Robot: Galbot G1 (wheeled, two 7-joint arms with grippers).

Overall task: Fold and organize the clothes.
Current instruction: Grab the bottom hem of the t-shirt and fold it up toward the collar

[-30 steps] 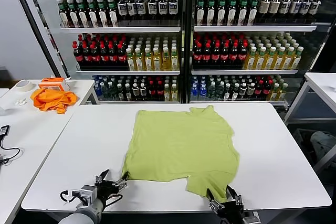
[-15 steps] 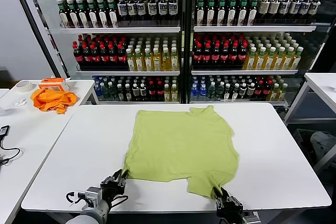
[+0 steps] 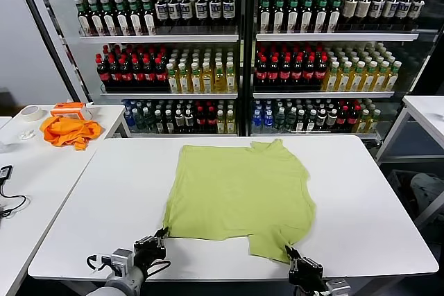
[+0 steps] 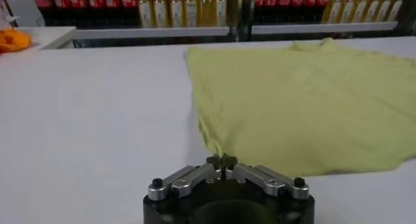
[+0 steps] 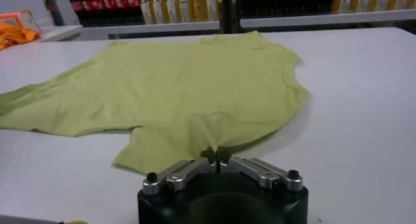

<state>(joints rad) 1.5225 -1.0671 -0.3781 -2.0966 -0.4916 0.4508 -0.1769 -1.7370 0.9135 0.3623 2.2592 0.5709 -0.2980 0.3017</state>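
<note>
**Both grippers pinching shirt's near edge**

T-shirt [image 3: 239,195] lies flat, mid-table [image 3: 104,199]. Left gripper [image 3: 161,235] has its jaws pressed together on the shirt's near-left corner. Right gripper [image 3: 290,251] has its jaws pinched on the shirt's near-right sleeve edge.
</note>
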